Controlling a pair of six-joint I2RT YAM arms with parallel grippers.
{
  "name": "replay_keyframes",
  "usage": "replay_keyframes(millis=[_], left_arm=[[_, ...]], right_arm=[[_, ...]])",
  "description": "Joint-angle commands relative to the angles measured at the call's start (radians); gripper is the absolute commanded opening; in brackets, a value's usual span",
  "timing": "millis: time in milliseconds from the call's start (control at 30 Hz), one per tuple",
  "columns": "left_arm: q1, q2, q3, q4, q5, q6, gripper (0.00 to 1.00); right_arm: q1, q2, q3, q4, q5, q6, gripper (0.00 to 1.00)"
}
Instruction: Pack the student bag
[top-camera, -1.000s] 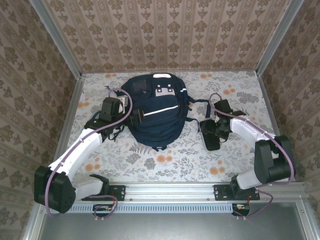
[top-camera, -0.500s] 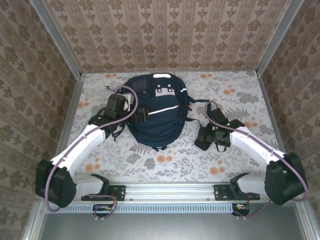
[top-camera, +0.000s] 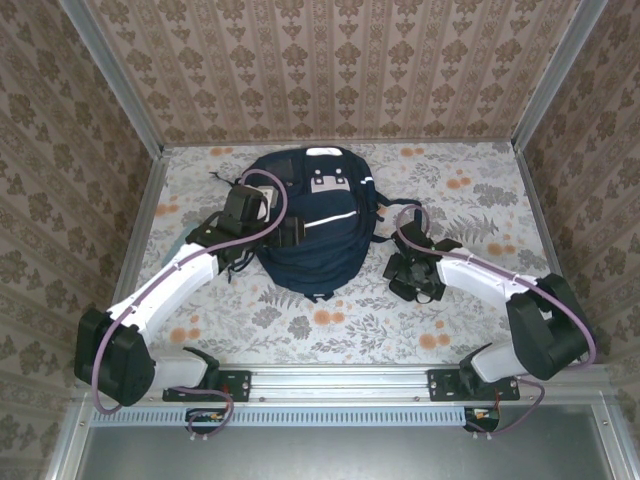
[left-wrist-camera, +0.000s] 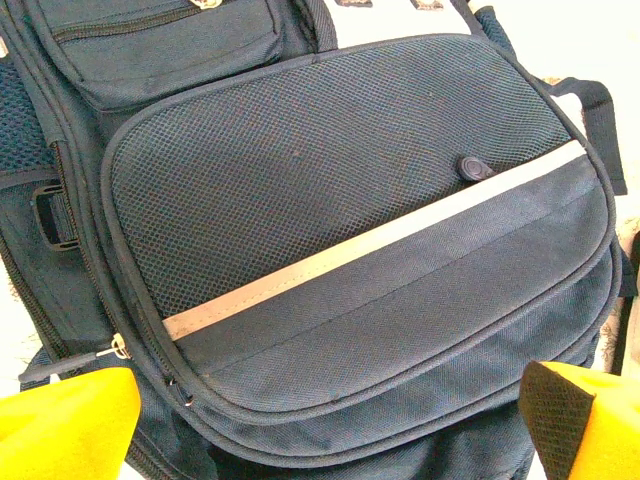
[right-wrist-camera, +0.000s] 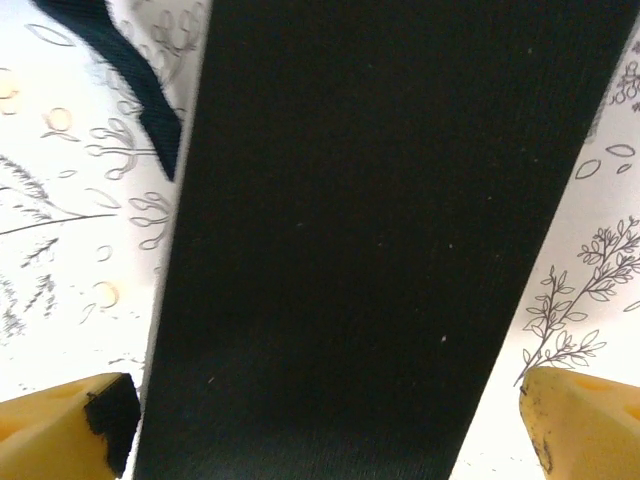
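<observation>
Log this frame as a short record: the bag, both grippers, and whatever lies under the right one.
Bag: large navy-blue fabric backpack, lying flat on floral table cover
Left gripper: open, above the backpack's mesh front panel
Right gripper: open, fingers either side of a flat black object beside the backpack
Black object: what it is, unclear

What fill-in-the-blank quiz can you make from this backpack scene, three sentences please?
1. The student bag lies on a ____-patterned table.
2. The left gripper, jaws open, hangs above the ____.
3. The right gripper, jaws ____, straddles a flat black object.
Missing words: floral; student bag; open.
</observation>
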Motion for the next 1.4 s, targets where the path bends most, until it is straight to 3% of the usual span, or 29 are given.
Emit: replay_keyframes(millis=[0, 167, 333, 533, 733, 833, 900, 1100, 1167, 1367], left_arm=[[-0.014, 0.019, 0.044, -0.02, -0.012, 0.045, 1.0], [-0.049, 0.066, 0.088, -0.052, -0.018, 0.12, 0.98], [-0.135, 0.152, 0.171, -0.103, -0.073, 0.278, 0.93], [-0.227, 0.285, 0.302, -0.212, -0.117, 0.504, 0.74], [-0.245, 0.372, 0.382, -0.289, -0.077, 0.683, 0.61], [-0.241, 0.412, 0.407, -0.3, -0.067, 0.718, 0.59], [-0.239, 0.456, 0.436, -0.321, -0.076, 0.729, 0.63], [-0.233, 0.548, 0.508, -0.354, -0.173, 0.74, 0.63], [-0.231, 0.561, 0.521, -0.348, -0.186, 0.747, 0.57], [-0.225, 0.547, 0.536, -0.295, -0.283, 0.739, 0.23]], right_arm=[[0.01, 0.009, -0.019, 0.013, 0.041, 0.063, 0.95], [0.01, -0.015, -0.053, 0.014, 0.046, 0.062, 0.78], [0.01, -0.073, -0.066, -0.003, 0.061, 0.019, 0.62], [0.008, -0.191, -0.085, -0.025, 0.104, -0.026, 0.6], [0.007, -0.238, -0.089, -0.04, 0.101, -0.04, 0.6], [0.007, -0.25, -0.094, -0.035, 0.097, -0.04, 0.6], [0.008, -0.257, -0.097, -0.032, 0.096, -0.039, 0.61], [0.007, -0.283, -0.1, -0.034, 0.093, -0.042, 0.6], [0.007, -0.289, -0.1, -0.038, 0.094, -0.043, 0.6], [0.007, -0.304, -0.099, -0.043, 0.093, -0.045, 0.61]])
